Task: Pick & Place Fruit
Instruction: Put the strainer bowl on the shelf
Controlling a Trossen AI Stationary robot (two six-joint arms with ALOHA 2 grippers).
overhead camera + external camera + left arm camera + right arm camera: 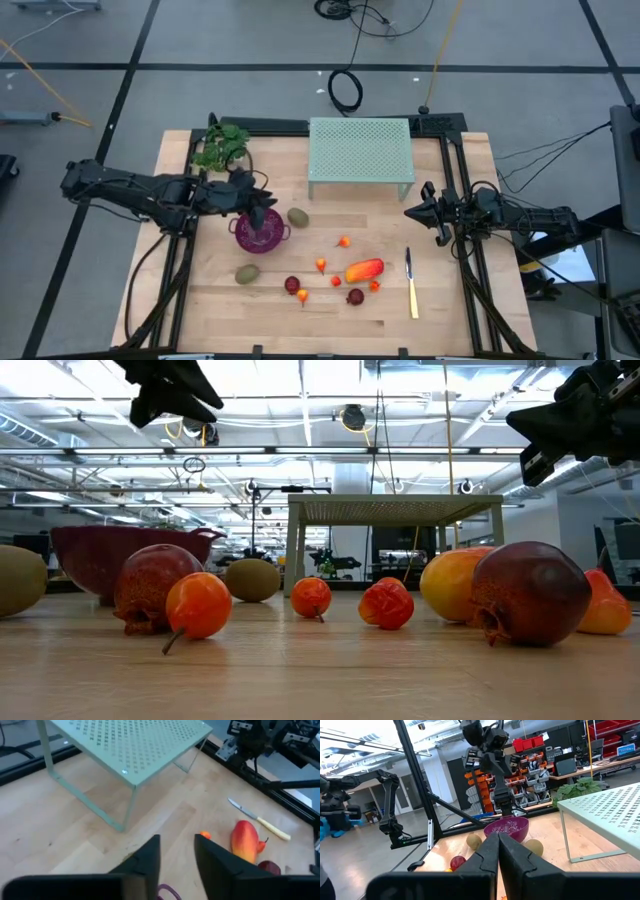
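Left claw (262, 215) hangs slightly open and empty over the bowl (260, 233), all the fruit (364, 270) beyond it on the table (450, 310); nothing looks placed yet.

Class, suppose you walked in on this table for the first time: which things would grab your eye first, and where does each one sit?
The purple bowl left of centre stands out first, with the left gripper hanging open right above it. Next comes the scatter of fruit on the near half of the table, above all the long orange-red piece lying beside the yellow-handled knife. The pale green perforated stand fills the far middle, and the right gripper waits shut at the right edge.
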